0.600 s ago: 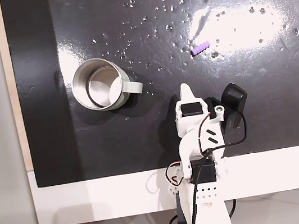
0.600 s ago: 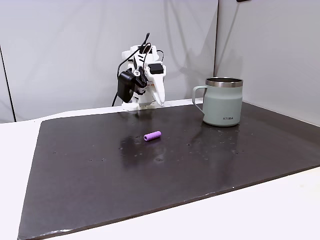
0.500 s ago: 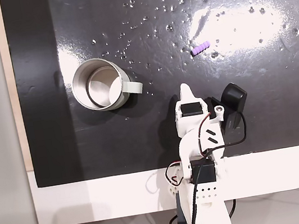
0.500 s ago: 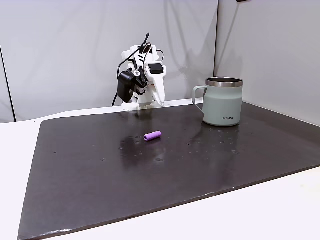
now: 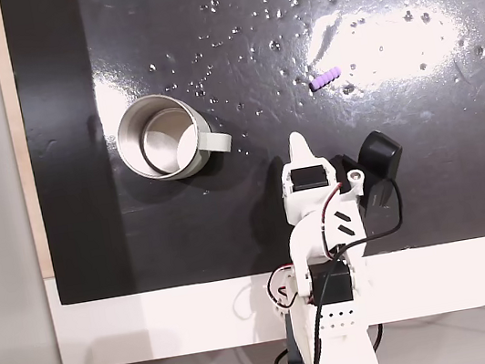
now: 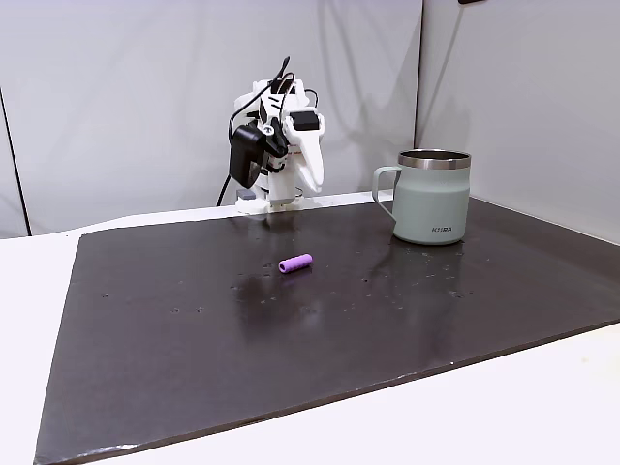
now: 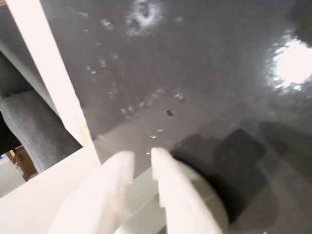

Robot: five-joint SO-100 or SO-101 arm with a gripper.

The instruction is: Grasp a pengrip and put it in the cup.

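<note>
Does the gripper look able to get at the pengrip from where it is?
Probably yes: the pengrip lies alone on the dark mat, nothing between it and the gripper; the cup stands off to the side.

A black mat (image 6: pixel 291 339) covers a white table (image 6: pixel 504 407). Grey walls (image 6: pixel 116 87) stand behind, with a vertical seam toward one o'clock. In a fixed view, lamp glare (image 5: pixel 385 30) lies at one o'clock on the mat.

In a fixed view from above, the cup (image 5: pixel 159 138) stands on the surface (image 5: pixel 409 183) at nine o'clock of the pengrip (image 5: pixel 327 77), well apart; the gripper (image 5: pixel 298 143) sits at six o'clock of the pengrip.
</note>
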